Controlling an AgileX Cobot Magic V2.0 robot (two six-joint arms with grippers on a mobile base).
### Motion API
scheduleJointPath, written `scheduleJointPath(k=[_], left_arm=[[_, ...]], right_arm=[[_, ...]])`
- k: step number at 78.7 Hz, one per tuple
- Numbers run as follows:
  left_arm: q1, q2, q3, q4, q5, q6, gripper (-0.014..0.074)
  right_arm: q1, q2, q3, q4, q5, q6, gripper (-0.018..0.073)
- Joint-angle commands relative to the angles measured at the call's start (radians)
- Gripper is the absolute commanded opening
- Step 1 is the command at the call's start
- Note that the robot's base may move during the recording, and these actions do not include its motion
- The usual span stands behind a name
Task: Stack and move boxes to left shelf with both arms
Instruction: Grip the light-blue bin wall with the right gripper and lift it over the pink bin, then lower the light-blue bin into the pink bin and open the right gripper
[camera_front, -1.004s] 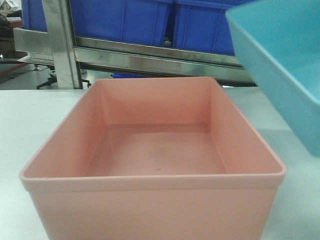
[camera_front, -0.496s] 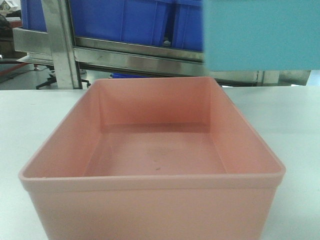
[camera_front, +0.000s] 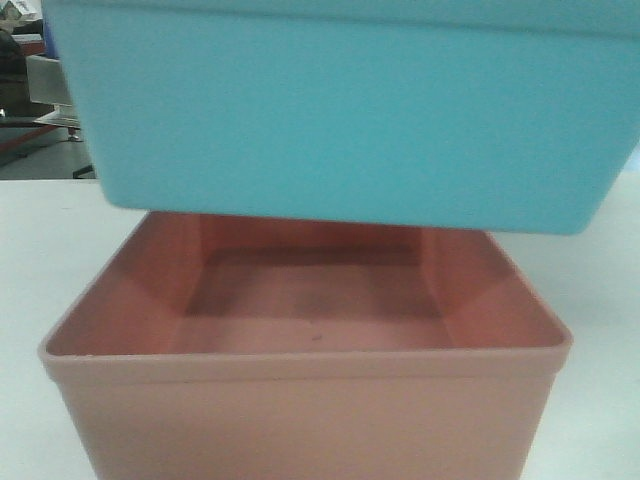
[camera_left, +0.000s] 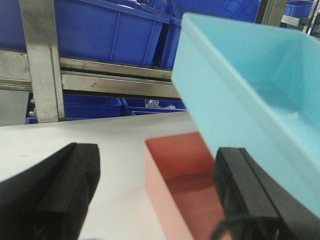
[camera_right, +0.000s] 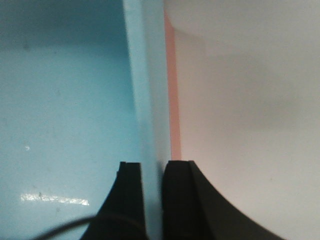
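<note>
1. The light blue bin (camera_front: 340, 120) hangs in the air right over the salmon pink bin (camera_front: 300, 410). The pink bin sits on the white surface (camera_front: 60, 250), at its near edge. A shadowed gap shows between the two, so they are not nested yet.
2. The right gripper (camera_right: 152, 167) pinches the blue bin's side wall, one finger inside and one outside. A thin strip of pink shows just past that wall, below it.
3. The left gripper (camera_left: 156, 152) is spread wide and holds nothing. It sits higher than the pink bin's left wall, with the blue bin about level with it to its right.
4. The step in hand looks like lowering blue into pink. From the front, the blue bin's underside sits slightly lower on the right, so I would level it first. Held by one wall, it will probably sag.
5. The bins are the same size, so the fit will be snug. Square the corners over the pink rim, come down straight and slowly, and let go only once the rims meet.
6. A corner that catches could shove the pink bin across the surface. The idle left gripper could come down to steady its wall.
7. At the far side stands a steel rack (camera_left: 40, 60) holding dark blue bins (camera_left: 100, 35). I cannot pick out the roller shelf from here.
</note>
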Motion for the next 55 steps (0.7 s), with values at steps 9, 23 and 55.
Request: scheduleJointPath(k=[9,23,55], left_arm=[[0.002,0.002,-0.028,-0.007,-0.073,0.002,0.0386],[0.002,0.002,-0.028,-0.007,-0.073,0.002,0.0386],[0.002,0.002,-0.028,-0.007,-0.073,0.002,0.0386]], right_arm=[[0.058,-0.013,-0.017,0.016,-0.093,0.022,0.0057],[0.065,0.004,0.027,0.015,-0.118,0.026,0.0057],[0.065,0.007,0.157,0.012,-0.215,0.015,0.0057]])
